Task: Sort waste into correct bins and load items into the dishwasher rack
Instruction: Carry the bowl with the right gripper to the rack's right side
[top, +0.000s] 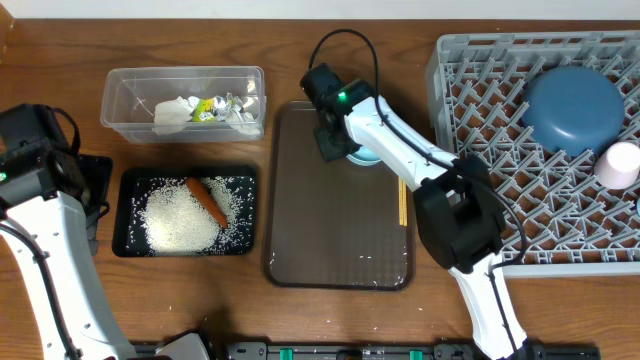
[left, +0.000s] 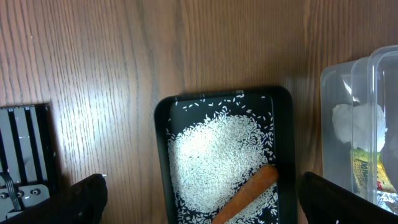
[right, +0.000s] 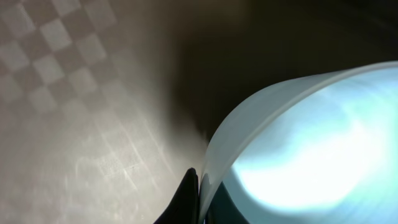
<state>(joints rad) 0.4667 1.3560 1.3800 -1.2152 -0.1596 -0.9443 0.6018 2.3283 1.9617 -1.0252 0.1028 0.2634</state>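
Note:
My right gripper (top: 335, 140) is shut on the rim of the small light blue bowl (top: 366, 155), which sits at the far edge of the brown serving tray (top: 330, 230). In the right wrist view the bowl's rim (right: 298, 112) is pinched between the jaws of the right gripper (right: 200, 193). The chopsticks (top: 402, 200) lie at the serving tray's right edge. The dark blue plate (top: 572, 108) and white cup (top: 620, 165) sit in the grey dishwasher rack (top: 500, 180). My left gripper (left: 199, 205) is open above the black tray (left: 160, 155), which holds rice (left: 217, 155) and a carrot (left: 249, 193).
The clear tub (top: 115, 100) at the back left holds the crumpled napkin (top: 172, 115) and foil wrappers (top: 215, 108). The black tray (top: 125, 215) lies just in front of it. The rack fills the right side of the table.

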